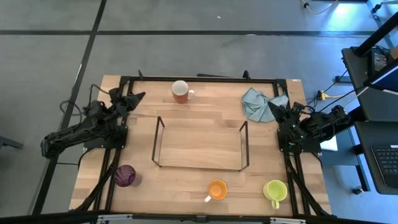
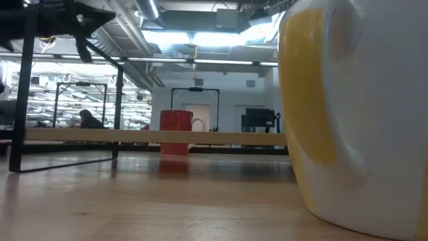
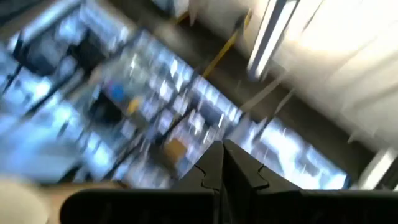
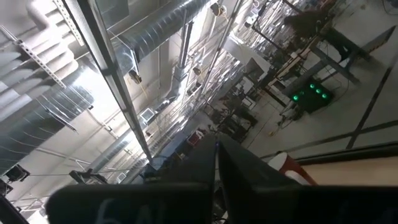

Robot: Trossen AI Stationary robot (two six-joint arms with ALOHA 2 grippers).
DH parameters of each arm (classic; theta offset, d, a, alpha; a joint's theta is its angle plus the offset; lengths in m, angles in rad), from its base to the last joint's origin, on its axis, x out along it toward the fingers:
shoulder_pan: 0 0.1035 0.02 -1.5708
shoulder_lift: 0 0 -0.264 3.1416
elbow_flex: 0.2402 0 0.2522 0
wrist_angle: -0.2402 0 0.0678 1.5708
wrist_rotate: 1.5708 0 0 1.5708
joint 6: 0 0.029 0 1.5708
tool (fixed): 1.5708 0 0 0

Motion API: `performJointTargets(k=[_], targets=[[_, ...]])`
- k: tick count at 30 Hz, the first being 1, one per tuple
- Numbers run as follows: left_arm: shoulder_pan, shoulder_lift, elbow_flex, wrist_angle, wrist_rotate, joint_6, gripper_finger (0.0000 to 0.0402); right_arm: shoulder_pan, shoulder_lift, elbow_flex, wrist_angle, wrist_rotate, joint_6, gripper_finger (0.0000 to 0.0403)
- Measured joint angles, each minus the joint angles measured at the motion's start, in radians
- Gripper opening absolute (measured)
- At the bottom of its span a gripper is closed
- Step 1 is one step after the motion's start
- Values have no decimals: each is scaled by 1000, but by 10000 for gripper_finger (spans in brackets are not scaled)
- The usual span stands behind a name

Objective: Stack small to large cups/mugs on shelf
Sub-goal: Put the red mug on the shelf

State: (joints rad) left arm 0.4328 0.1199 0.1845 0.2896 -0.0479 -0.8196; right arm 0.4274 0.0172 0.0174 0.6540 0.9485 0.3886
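Observation:
The shelf (image 1: 199, 146), a low wooden board on black wire legs, stands mid-table. A brown-orange mug (image 1: 181, 91) with a white inside stands at the far edge, behind the shelf; the low view shows it too (image 2: 176, 132). Along the near edge stand a dark purple cup (image 1: 124, 176), an orange mug, which looms close in the low view (image 2: 354, 114), and a yellow-green mug. My left gripper (image 1: 137, 97) (image 3: 222, 163) is shut and empty at the far left, tipped upward. My right gripper (image 1: 273, 111) (image 4: 216, 155) is shut and empty at the far right, also tipped upward.
A light blue cloth (image 1: 260, 104) lies crumpled at the far right, just beside my right gripper. A black frame (image 1: 199, 79) edges the table. Bare wood shows between the shelf and the near row of cups.

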Motion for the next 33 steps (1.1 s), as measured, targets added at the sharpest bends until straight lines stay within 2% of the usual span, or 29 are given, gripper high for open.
performJointTargets(k=[4, 9, 13, 18, 23, 27, 33], targets=[[0, 120, 206, -289, 122, 122, 1, 0, 0, 0, 7, -53, 26, 21], [0, 375, 457, -519, 235, 336, 5, 0, 0, 0, 36, -212, 58, 21], [11, 613, 640, -752, 217, 556, 12, -2, 0, 0, 38, -203, 14, 21], [89, 874, 846, -954, 120, 737, 24, -21, 0, 0, 38, -184, 0, 21], [186, 1083, 1033, -1048, 117, 753, 34, -22, 0, 0, 31, -183, -6, 21], [258, 1240, 1190, -1188, 113, 655, 41, -22, 0, 0, 29, -178, -30, 21], [307, 1415, 1307, -1328, 90, 595, 76, -22, 0, 0, 25, -156, 4, 21]])
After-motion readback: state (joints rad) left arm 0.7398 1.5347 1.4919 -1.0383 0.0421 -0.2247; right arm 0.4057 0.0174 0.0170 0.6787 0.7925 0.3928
